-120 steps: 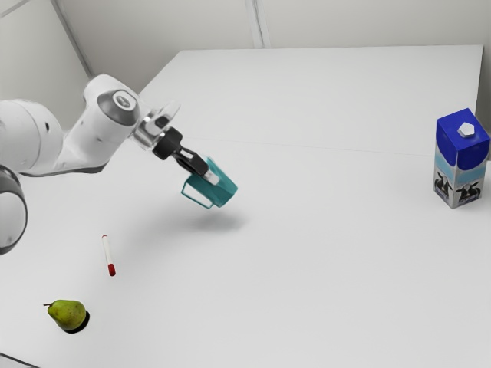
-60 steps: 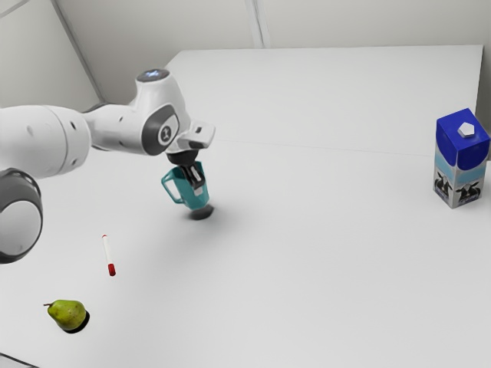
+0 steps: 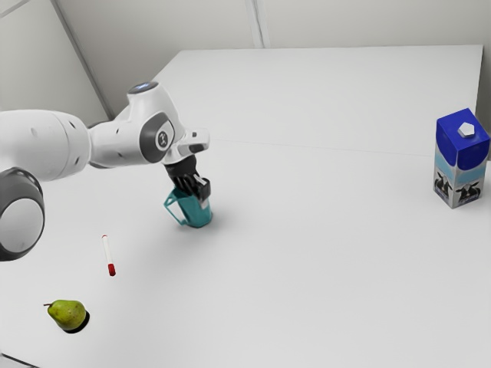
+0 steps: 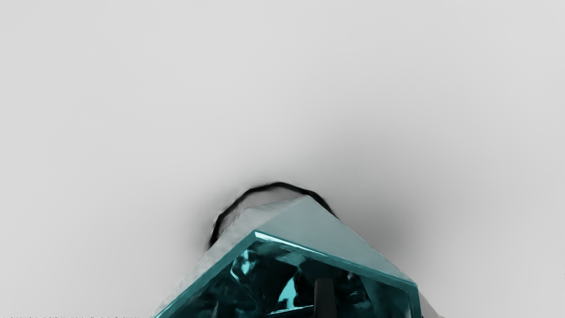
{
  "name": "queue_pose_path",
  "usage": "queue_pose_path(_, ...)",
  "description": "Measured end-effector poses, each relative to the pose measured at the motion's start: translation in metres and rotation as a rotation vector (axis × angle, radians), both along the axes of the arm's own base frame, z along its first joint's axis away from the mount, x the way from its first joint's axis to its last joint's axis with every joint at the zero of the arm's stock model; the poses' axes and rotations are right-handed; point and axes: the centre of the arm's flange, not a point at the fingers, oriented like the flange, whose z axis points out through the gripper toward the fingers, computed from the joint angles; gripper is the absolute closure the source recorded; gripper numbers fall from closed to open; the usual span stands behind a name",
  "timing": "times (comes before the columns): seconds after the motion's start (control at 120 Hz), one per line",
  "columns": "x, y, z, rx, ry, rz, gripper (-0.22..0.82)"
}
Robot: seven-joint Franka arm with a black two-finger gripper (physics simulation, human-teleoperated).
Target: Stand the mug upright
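Right at the mouth of the mug was my black two-finger gripper (image 3: pixel 194 195), angled downward from the white and grey arm (image 3: pixel 46 142). I could not tell whether it was closed on anything or standing open.

The mug (image 3: pixel 198 215), teal and faceted with a loop handle (image 3: pixel 173 215), was just below and around the gripper's end, mouth up and close to upright. Its base was down at the white table (image 3: pixel 307 253), though I could not tell whether it sat fully flat. The handle faced the exterior view's left. In the wrist view the angular teal rim (image 4: pixel 335 259) framed a dark, glossy inside, and beyond the paler outer wall (image 4: pixel 313 234) a thin black curve (image 4: pixel 278 183) edged the base. The gripper covered part of the mug in the exterior view.

Farther out, a slim white marker with a red end (image 3: pixel 107 253) lay on the table, between the mug and a green pear with a brown stem (image 3: pixel 67 316). The pear lay nearer the exterior view's lower left corner. Well apart, toward the exterior view's right, stood a tall blue and white carton with a white cap and black animal figures (image 3: pixel 460 165).
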Motion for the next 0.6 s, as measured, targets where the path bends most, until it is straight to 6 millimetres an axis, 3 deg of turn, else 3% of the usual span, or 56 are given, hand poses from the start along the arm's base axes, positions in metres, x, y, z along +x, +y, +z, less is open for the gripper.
queue_pose_path(0.142,-0.002,0.004,-0.003,-0.006,0.008,0.038,0.29)
queue_pose_path(0.308,-0.001,0.003,0.006,-0.013,-0.002,0.065,0.13)
queue_pose_path(0.5,0.006,0.0,0.045,-0.025,-0.051,0.079,0.05)
queue_pose_path(0.6,0.009,-0.003,0.085,-0.033,-0.075,0.073,0.03)
